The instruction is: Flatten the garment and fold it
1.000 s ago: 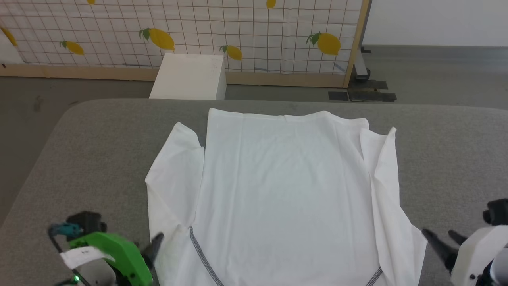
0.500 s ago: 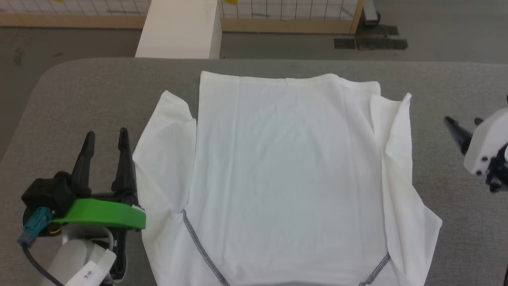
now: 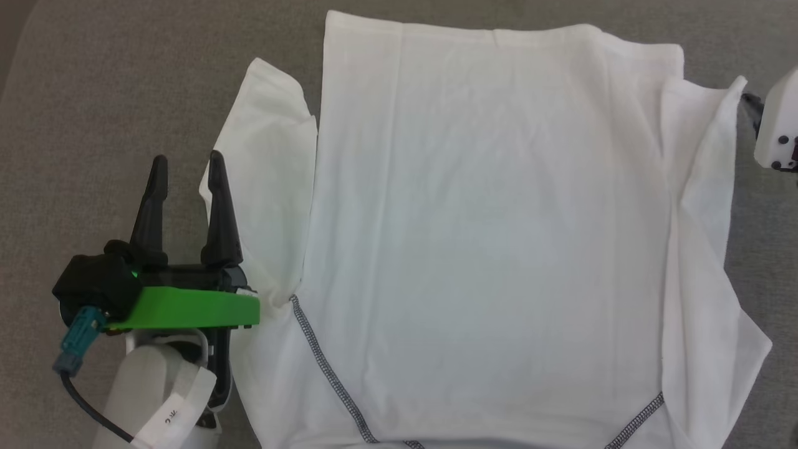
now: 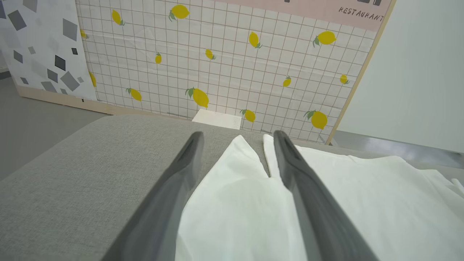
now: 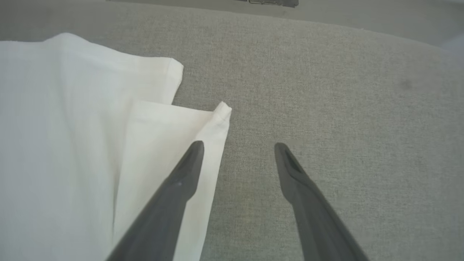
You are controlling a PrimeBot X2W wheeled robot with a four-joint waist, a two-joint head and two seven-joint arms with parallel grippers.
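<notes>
The garment point(image 3: 492, 218), a white T-shirt, lies spread on the grey padded surface point(image 3: 93, 93), with dark flecked seams near the bottom of the head view. Its left sleeve point(image 3: 268, 174) lies flat; the right sleeve point(image 3: 704, 187) is folded over and ridged. My left gripper point(image 3: 187, 163) stands open at the left sleeve's outer edge, its right finger over the cloth point(image 4: 235, 188). My right gripper point(image 5: 237, 146) is open above the right sleeve's outer hem point(image 5: 214, 127), one finger over cloth, the other over bare surface. Its white body point(image 3: 779, 125) shows at the right edge of the head view.
The left wrist view shows a lemon-patterned grid panel point(image 4: 224, 61) and a white box point(image 4: 217, 119) beyond the surface's far edge. Bare grey surface point(image 5: 344, 108) stretches to the right of the shirt.
The head camera has tilted down and closer, so the panel and box left its view. My left gripper rose a little beside the left sleeve; my right gripper moved up to the right sleeve's far corner.
</notes>
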